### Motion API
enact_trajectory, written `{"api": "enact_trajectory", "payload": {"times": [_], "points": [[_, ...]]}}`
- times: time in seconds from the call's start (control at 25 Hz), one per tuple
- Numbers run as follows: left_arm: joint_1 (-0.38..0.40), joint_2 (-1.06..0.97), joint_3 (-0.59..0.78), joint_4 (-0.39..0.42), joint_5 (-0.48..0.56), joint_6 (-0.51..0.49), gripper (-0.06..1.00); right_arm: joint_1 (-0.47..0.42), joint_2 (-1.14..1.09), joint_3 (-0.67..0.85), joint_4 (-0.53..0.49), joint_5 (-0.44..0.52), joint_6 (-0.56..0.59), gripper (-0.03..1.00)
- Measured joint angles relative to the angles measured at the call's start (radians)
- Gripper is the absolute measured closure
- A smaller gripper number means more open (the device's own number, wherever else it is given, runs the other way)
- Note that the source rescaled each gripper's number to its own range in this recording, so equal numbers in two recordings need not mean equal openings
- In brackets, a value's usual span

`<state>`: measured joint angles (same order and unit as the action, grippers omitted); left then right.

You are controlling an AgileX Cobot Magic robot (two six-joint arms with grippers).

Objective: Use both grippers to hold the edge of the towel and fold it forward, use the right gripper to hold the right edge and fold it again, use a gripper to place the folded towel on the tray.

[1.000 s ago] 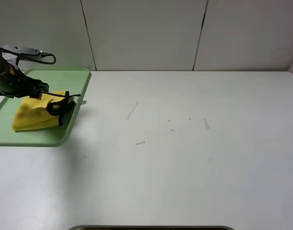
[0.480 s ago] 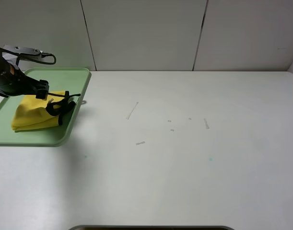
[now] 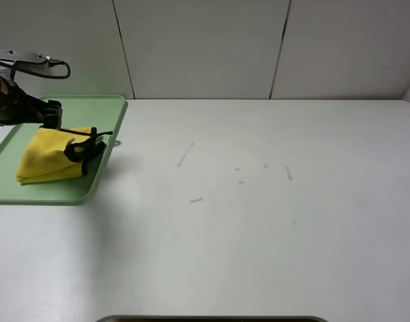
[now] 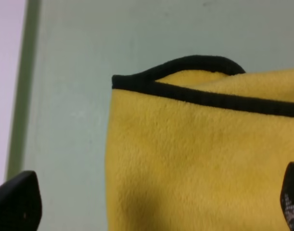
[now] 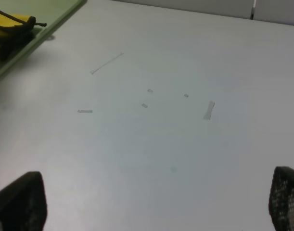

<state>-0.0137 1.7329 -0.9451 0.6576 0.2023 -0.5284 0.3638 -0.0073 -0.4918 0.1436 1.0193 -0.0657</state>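
The towel (image 4: 195,159) is a soft, fuzzy yellow cloth with a short matt nap, bordered by smooth black woven piping (image 4: 204,98). The tray (image 3: 70,191) under it looks like smooth pale-green plastic with a dull sheen. The surface (image 3: 272,235) is white, smooth and faintly glossy, marked with a few small scuffs. The wall panels (image 3: 198,47) behind are plain, matt and off-white.

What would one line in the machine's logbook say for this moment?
towel: folded, on tray | left gripper: open above towel | right gripper: open, empty, over table
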Motion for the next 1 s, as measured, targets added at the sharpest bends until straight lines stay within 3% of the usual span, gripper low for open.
{"api": "enact_trajectory", "payload": {"times": [0.56,0.8,1.0], "points": [[-0.029,-0.371,0.280,-0.102,-0.030,0.001,-0.05,0.000,0.000,0.000,0.000,0.000,0.000,-0.03],[-0.104,-0.528,0.298,-0.158,0.160,0.001,-0.05,0.000,0.000,0.000,0.000,0.000,0.000,-0.03],[-0.172,-0.651,0.298,-0.178,0.393,0.001,-0.05,0.000,0.000,0.000,0.000,0.000,0.000,-0.03]]}}
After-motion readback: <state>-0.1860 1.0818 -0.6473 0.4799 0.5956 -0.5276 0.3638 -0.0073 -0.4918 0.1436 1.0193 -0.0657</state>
